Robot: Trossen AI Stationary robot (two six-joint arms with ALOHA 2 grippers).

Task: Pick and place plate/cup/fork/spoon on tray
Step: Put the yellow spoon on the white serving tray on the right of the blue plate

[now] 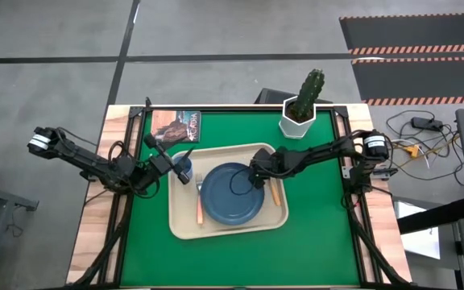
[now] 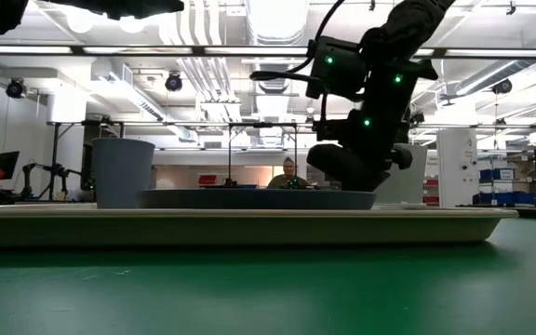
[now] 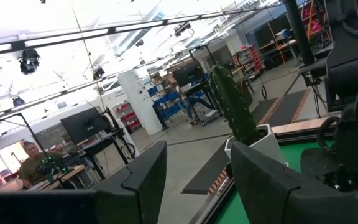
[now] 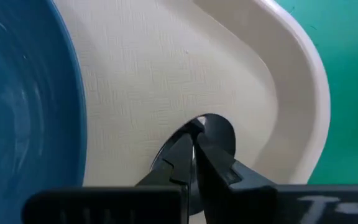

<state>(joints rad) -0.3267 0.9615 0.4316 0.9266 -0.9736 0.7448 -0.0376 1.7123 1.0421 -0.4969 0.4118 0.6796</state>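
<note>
The cream tray (image 1: 274,219) lies mid-table. On it are the slate-blue plate (image 1: 230,193), the light-blue cup (image 1: 185,167) standing at its far left corner, the fork (image 1: 200,203) left of the plate and the spoon (image 1: 276,192) right of it. My right gripper (image 1: 258,174) is low over the tray at the plate's right rim, shut at the spoon's bowl end (image 4: 219,132). My left gripper (image 1: 167,163) is open and empty just left of the cup, with a moderate gap (image 3: 197,180). The low view shows the cup (image 2: 122,172), plate (image 2: 249,198), tray (image 2: 240,226) and right gripper (image 2: 352,172). My right gripper has its two fingers (image 4: 215,163) closed together over the spoon's shiny bowl (image 4: 221,130), slanting down from the table's right. The bowl lies on the tray floor beside the plate. The fingers hide the neck and the exact place of contact.
A white pot with a cactus (image 1: 300,109) stands at the far right of the green mat, and a small book (image 1: 176,125) lies at the far left. Open green mat (image 1: 321,242) lies near and right of the tray. A person (image 2: 289,174) sits far behind the table.
</note>
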